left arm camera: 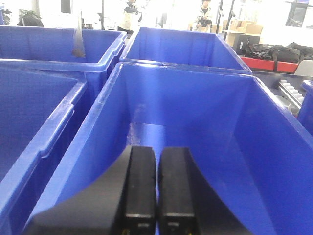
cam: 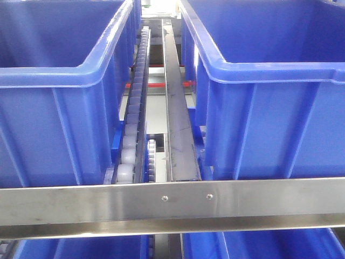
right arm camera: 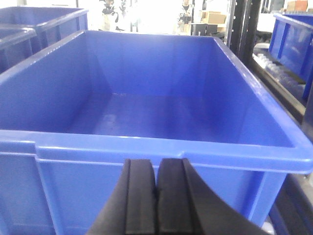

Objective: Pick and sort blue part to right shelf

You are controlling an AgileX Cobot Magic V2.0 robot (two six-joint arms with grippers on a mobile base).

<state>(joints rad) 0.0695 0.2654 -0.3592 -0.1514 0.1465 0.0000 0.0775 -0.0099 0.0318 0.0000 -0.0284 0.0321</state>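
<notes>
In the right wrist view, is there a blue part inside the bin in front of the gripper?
No. The blue bin shows only a bare floor, and the right gripper is shut with nothing between its fingers.

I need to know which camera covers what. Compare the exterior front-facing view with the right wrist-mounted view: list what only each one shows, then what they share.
Only the exterior front-facing view shows the right shelf's steel front rail, the grey roller track running between two bins, and more bins on the level below.

Only the right wrist-mounted view shows the right gripper, fingers pressed together with nothing between them, just before a bin's near wall, plus that bin's bare floor and people in the bright background.

Both show large open-topped blue bins. Neither shows the blue part.
</notes>
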